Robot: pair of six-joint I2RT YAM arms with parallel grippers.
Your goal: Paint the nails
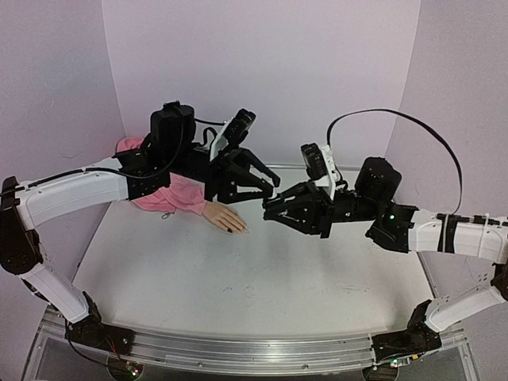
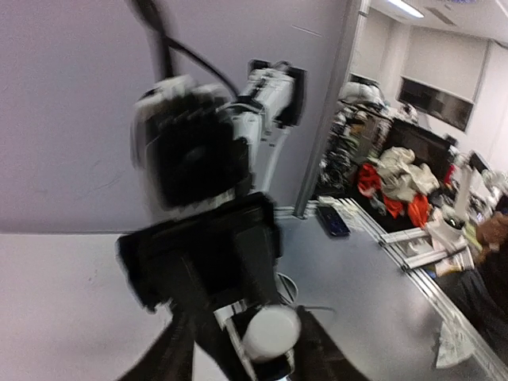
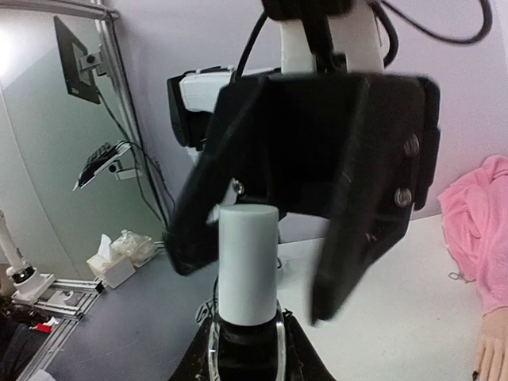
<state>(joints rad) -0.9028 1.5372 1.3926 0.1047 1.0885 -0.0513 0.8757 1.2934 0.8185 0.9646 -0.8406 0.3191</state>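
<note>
Both hover raised beside the nails [image 1: 235, 228]: left fingers [image 1: 262, 169] spread, right fingers [image 1: 287, 208] gripping a white cylinder [image 3: 248, 262].

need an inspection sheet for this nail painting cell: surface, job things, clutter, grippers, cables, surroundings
surface: white table, no spills visible
job's things: mannequin hand in pink sleeve lies at rear left; nails too small to judge, one or two look dark; white-capped bottle held above the table
clutter: tissue box, plastic bag and dark phone-like object on the grey surface beside the white table
grippers: right gripper shut on the bottle's lower part; left gripper open, its fingers either side of the bottle's top, not gripping
cables: black cable loops above the right arm; another cable runs along the left arm
surroundings: lilac walls; busy room beyond in wrist views
</note>
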